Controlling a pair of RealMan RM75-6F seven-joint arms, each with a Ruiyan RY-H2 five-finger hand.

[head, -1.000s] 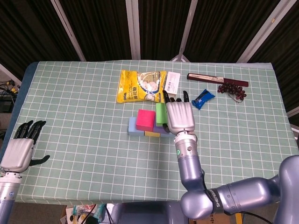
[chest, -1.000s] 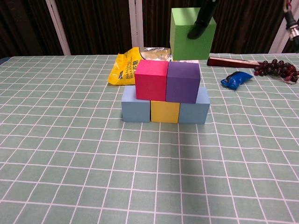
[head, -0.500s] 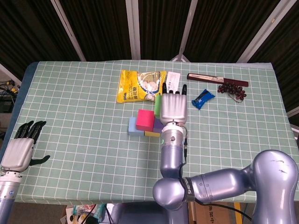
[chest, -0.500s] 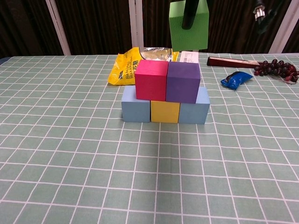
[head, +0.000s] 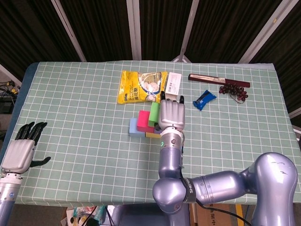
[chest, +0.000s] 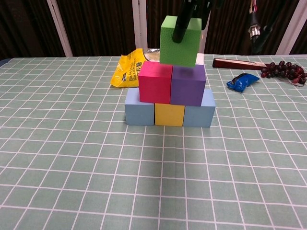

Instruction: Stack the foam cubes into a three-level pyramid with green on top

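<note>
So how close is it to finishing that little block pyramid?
Nearly there. Two levels stand: a blue cube, yellow cube and a second blue one below, with the pink cube and purple cube above. The right hand holds the green cube at the top, roughly centred. Letting go remains. The left hand waits aside, holding nothing.

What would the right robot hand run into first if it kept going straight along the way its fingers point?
Probably the white card, lying just beyond the right robot hand, which holds the green cube. Height and depth are unclear, so it might pass above it.
</note>
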